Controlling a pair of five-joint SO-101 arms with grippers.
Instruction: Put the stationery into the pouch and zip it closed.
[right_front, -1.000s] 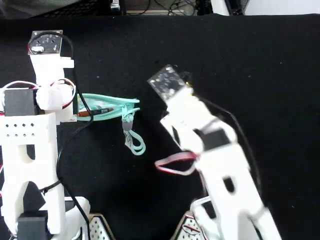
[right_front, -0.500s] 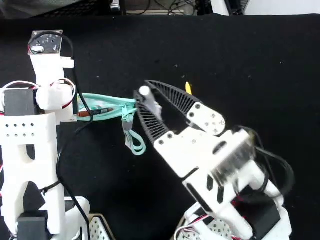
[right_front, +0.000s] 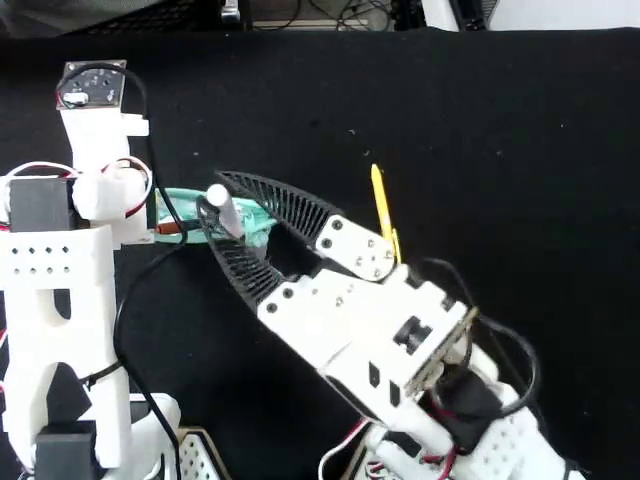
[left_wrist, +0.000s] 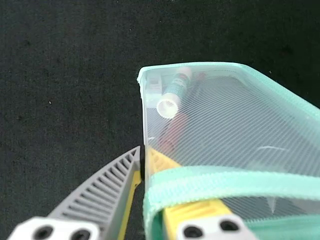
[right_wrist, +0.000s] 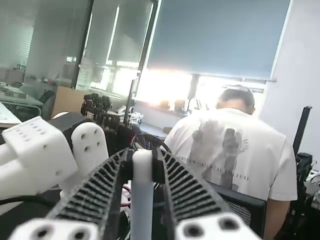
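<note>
Ribbed fingers (right_front: 275, 195) of right gripper (right_front: 211, 194) clamped tight on smooth white tube (right_front: 221, 209), just over translucent mint-trimmed pouch (left_wrist: 225, 130) pinched in left gripper (left_wrist: 144, 156).

An office, by its tall windows (right_wrist: 100, 55), roller blind (right_wrist: 215, 35) (partly down) and a desk (right_wrist: 10, 116).

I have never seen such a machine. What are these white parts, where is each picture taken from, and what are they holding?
These are two small robot arms at a black table. One picture looks down from above; the other two come from cameras on the arms' wrists. The left gripper is shut on a clear pouch with a green edge, some stationery already inside. The right gripper pinches a white stick near the pouch. A yellow pen lies on the table, apart.
</note>
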